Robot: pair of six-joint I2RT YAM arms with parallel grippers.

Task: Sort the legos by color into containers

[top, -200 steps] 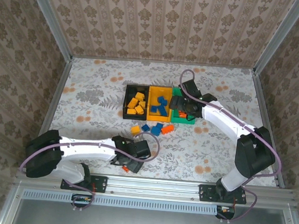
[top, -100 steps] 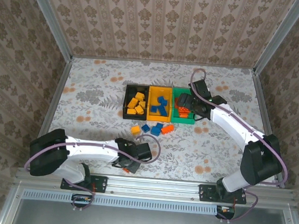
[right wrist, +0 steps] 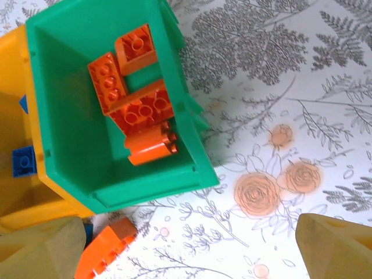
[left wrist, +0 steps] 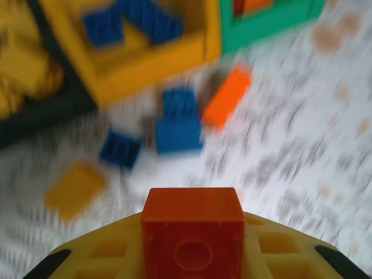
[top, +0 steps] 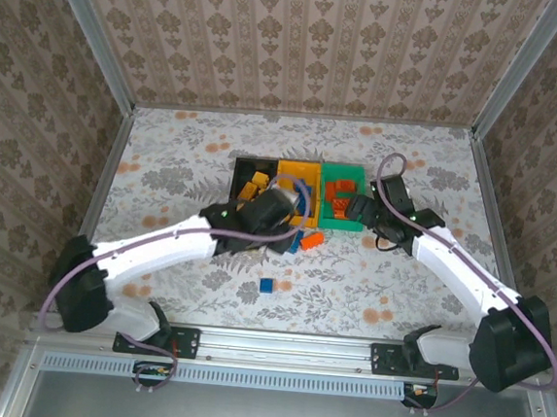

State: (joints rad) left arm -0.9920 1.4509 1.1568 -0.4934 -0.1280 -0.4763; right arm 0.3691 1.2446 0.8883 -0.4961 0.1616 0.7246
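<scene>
My left gripper is shut on a red-orange lego and hovers just in front of the joined containers. Ahead of it loose legos lie on the table: three blue ones, a yellow-orange one and a red-orange one. The black bin holds yellow-orange legos, the yellow-orange bin blue ones, and the green bin several red-orange ones. My right gripper is open and empty over the table by the green bin's near right corner, with a red-orange lego near its left finger.
A single blue lego lies apart on the flowered tabletop, closer to the arm bases. Patterned walls and a metal frame close in the table on three sides.
My left arm swung from the near edge up to the bins, carrying the red-orange lego. My right gripper drew back from over the green bin toward the right and near side.
</scene>
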